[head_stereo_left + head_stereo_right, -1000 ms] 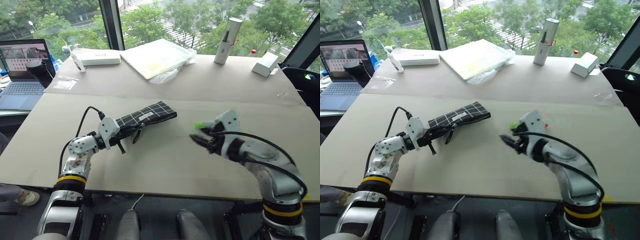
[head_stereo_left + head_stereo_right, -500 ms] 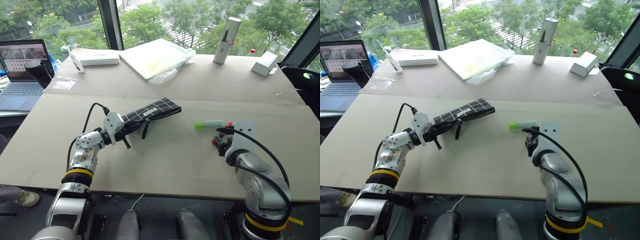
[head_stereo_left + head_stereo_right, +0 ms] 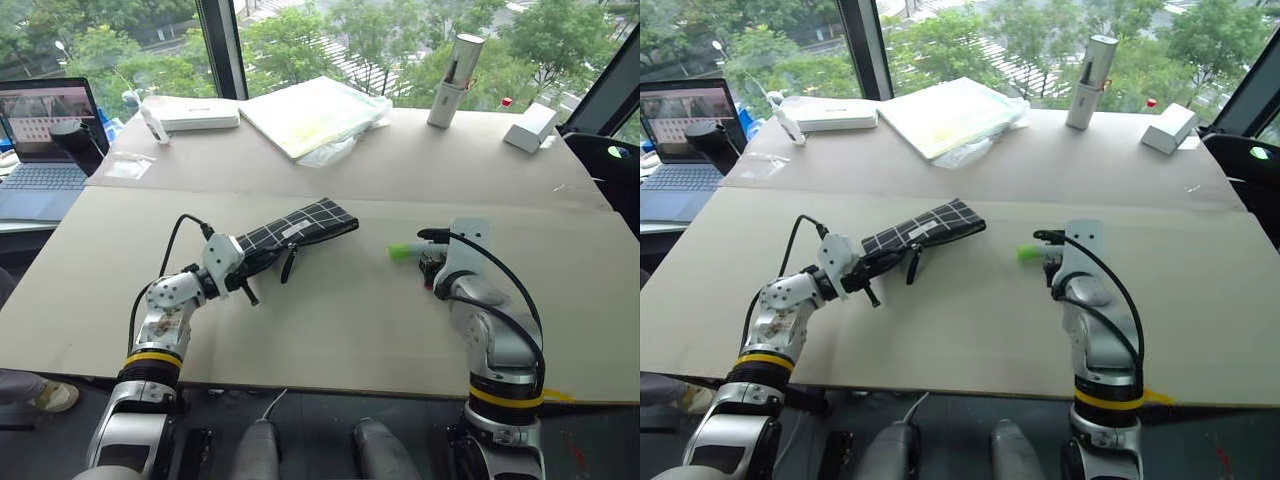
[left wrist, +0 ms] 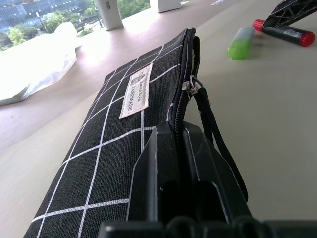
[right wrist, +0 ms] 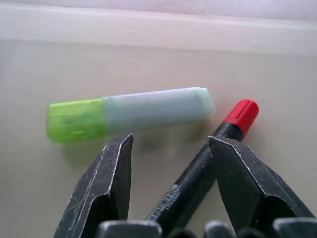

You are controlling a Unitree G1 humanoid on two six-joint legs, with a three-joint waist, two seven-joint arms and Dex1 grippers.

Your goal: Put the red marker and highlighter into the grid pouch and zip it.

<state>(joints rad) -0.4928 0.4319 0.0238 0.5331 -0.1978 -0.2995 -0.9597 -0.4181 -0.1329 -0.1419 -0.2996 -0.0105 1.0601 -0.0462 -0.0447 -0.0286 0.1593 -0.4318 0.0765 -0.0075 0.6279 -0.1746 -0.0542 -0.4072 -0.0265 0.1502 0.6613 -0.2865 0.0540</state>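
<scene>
The red marker (image 5: 208,156), a slim black-barrelled pen with a bright red cap, lay flat on the pale desk (image 3: 330,320) between the two black fingers of the right gripper (image 5: 171,168), which stood spread wide around it without visibly touching it. Just beyond the fingertips lay the highlighter (image 5: 130,113), a stubby pale whitish-green pen with a bright green end, its pale end close to the marker's red cap.

Well off to the other side, the grid pouch (image 3: 290,230), a flat black fabric case crossed with white lines and bearing a small white label, was pinched at its near end by the shut fingers of the left gripper (image 4: 174,148). The zip ran along the top edge and the black pull cord (image 4: 213,134) hung beside those fingers. How far the zip stood open I could not tell.

The risk I saw was in the closing. The marker ran aslant between the right fingers, nearer one than the other, so a squeeze might roll it or nudge it against the highlighter. A round barrel caught off-centre might also slip on lifting. And with the pouch held only at one end, its mouth looked narrow, so a pen might catch on the zip's edge.
</scene>
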